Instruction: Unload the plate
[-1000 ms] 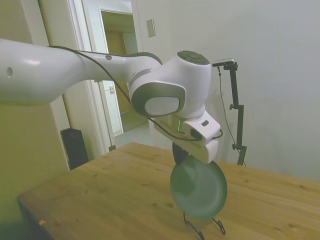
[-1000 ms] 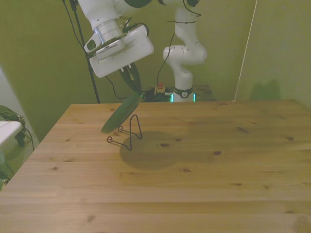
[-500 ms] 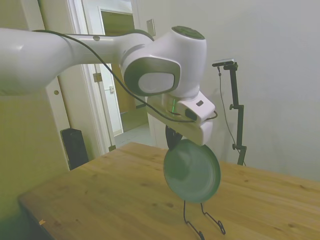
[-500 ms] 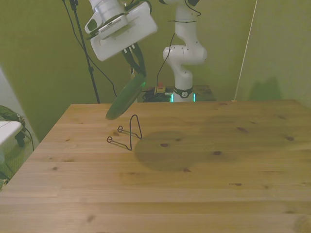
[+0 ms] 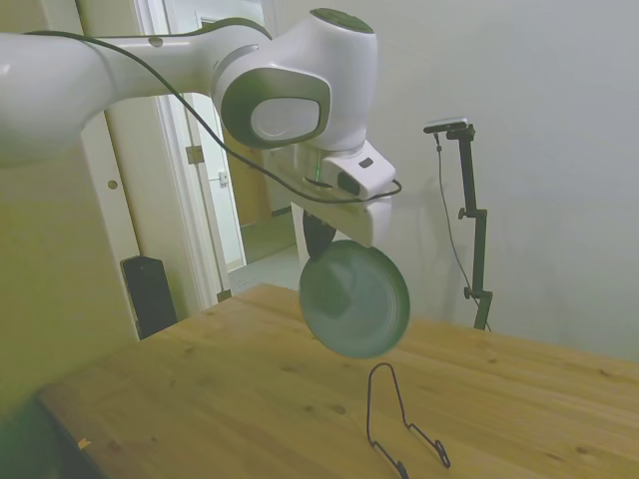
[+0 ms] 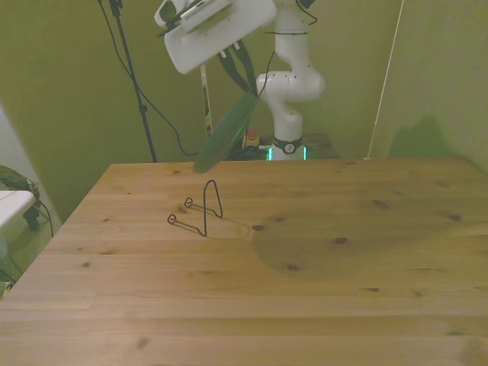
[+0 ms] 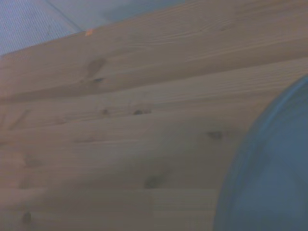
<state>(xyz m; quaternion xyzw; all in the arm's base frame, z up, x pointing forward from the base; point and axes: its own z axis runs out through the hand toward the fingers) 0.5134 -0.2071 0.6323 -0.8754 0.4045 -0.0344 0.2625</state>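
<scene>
The dull-green plate hangs in the air on edge, tilted, well above the wooden table. My gripper is shut on the plate's upper rim. In the front view the plate shows nearly edge-on below the gripper, above and behind the black wire stand. The stand holds nothing in the side view. A blurred part of the plate fills one corner of the wrist view over table planks.
The table's wide wooden top stretches across the front view. A doorway and a dark speaker-like box stand beyond the table in the side view.
The plate has been lifted up off the wire stand and carried higher, toward the front view's right. The stand now stands bare.
</scene>
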